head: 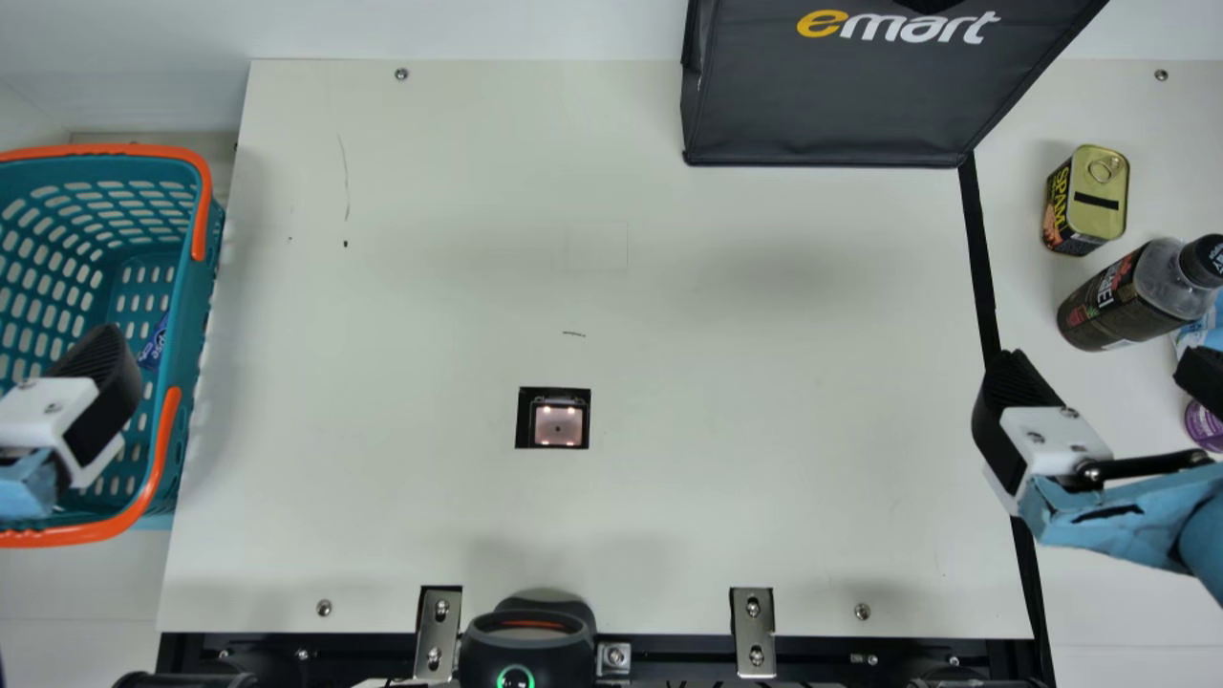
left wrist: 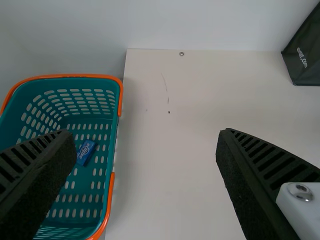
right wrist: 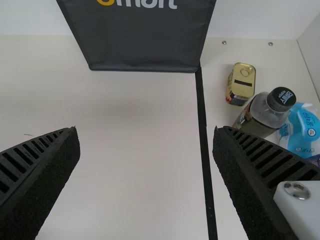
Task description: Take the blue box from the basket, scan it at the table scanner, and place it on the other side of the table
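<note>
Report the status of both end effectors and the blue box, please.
Left end effector open, right end effector open, both empty. Blue box in teal basket, nothing on top.

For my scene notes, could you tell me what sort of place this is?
Probably a mock store checkout: a scanner is set into the table, a shopping basket is at one side, and a tin and a bottle are at the other.
</note>
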